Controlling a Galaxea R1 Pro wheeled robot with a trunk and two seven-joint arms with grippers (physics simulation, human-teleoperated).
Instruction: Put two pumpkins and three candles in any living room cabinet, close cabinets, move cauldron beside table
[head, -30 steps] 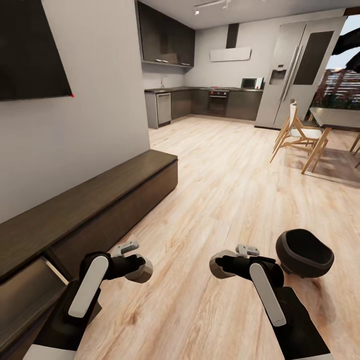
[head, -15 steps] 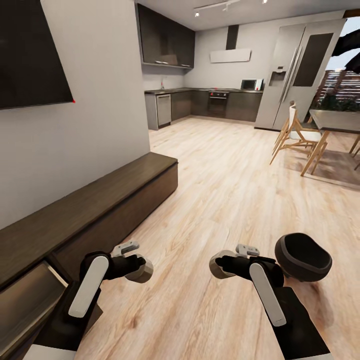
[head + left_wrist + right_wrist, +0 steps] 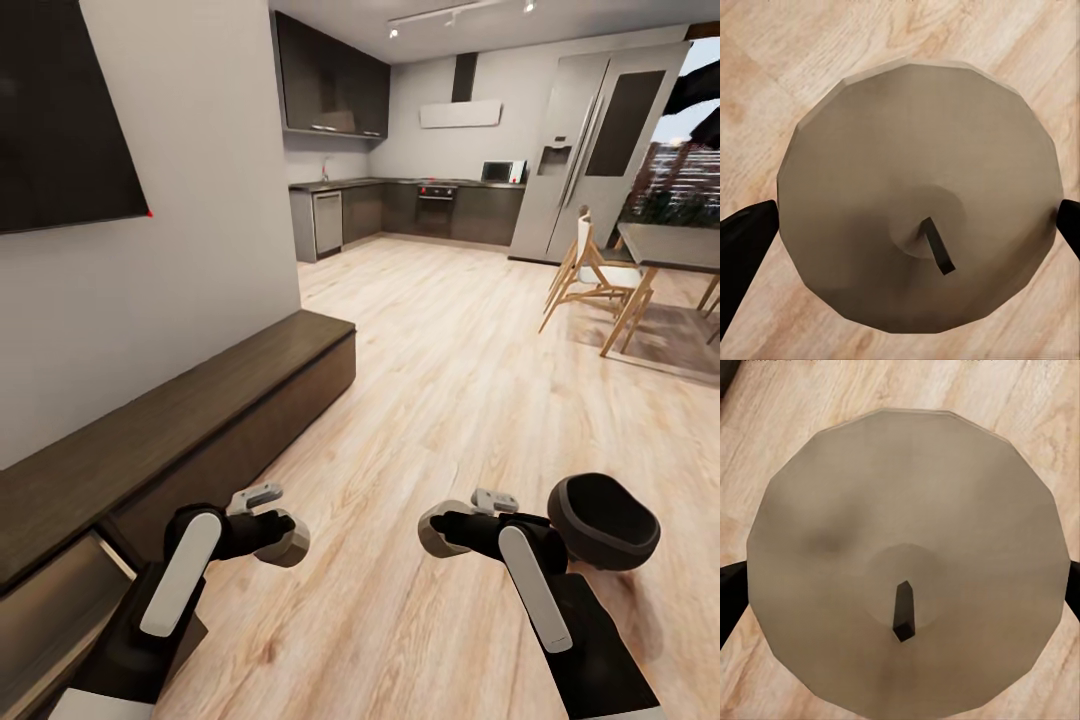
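Note:
My left gripper is shut on an olive-tan candle held low over the floor. In the left wrist view the candle with its dark wick sits between the black fingertips. My right gripper is shut on a second candle, and the right wrist view shows this candle from above. The black cauldron stands on the floor just right of my right forearm. The long dark-brown cabinet runs along the wall on the left, with one drawer pulled open near my left arm. The pumpkins are out of view.
A dining table with wooden chairs stands at the far right. A dark TV hangs above the cabinet. The kitchen cupboards and a fridge lie beyond. Light wood floor stretches ahead.
The whole view has shifted slightly downward, so the camera moved. Both arms keep the same pose and grip on their candles. The cauldron has not moved on the floor.

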